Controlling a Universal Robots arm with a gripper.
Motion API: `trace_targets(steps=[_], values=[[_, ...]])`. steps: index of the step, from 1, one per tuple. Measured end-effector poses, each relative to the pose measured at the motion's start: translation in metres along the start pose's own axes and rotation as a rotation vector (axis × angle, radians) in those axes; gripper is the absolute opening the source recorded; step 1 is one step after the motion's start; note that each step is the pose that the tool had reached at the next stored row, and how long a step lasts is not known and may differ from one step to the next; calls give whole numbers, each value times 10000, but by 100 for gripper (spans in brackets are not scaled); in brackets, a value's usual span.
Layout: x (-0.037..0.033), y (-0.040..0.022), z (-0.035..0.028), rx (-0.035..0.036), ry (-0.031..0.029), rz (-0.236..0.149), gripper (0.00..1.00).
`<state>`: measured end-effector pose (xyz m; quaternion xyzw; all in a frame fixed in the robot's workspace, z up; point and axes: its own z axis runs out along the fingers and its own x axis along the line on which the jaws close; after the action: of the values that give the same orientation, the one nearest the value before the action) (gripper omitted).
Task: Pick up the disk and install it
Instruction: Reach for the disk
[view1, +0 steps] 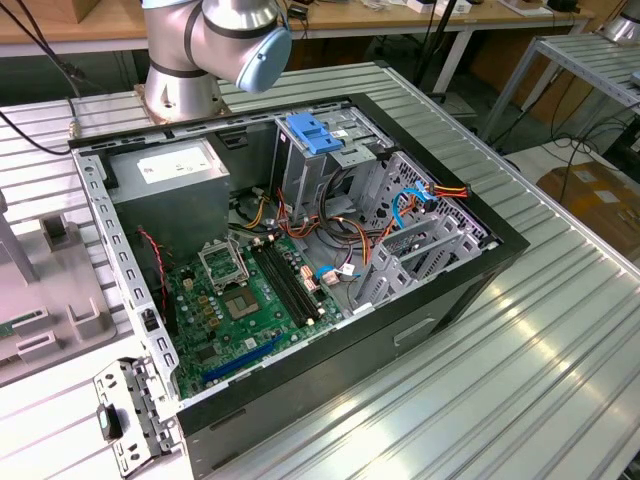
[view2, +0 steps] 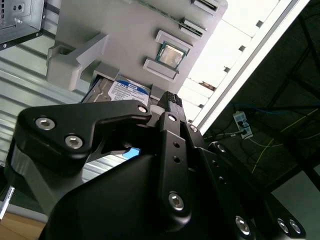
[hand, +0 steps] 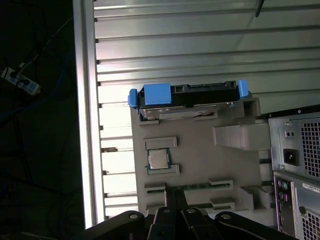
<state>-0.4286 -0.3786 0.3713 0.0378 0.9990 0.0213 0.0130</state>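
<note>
First wrist view has the disk (hand: 200, 96) seated in a slot at one end of the grey fixture (hand: 200, 155), dark grey metal between blue carrier rails, its white-and-blue label (view2: 129, 91) showing in the second wrist view, while the gripper (hand: 174, 192) hangs apart from it, jaws drawn together and empty.

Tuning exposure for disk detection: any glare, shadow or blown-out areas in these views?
First wrist view: disk clearly lit, table beside it blown out white, floor beyond near black. Second wrist view: dark end effector covers most of the disk; table strip overexposed. Exterior view: mild glare on table slats, computer case interior readable.
</note>
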Motion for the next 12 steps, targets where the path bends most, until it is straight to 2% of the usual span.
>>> trace_targets(steps=[9,12], values=[[-4,9,-47,-2,-3,2,11],[-28,24,-47,-1,0,0,11]])
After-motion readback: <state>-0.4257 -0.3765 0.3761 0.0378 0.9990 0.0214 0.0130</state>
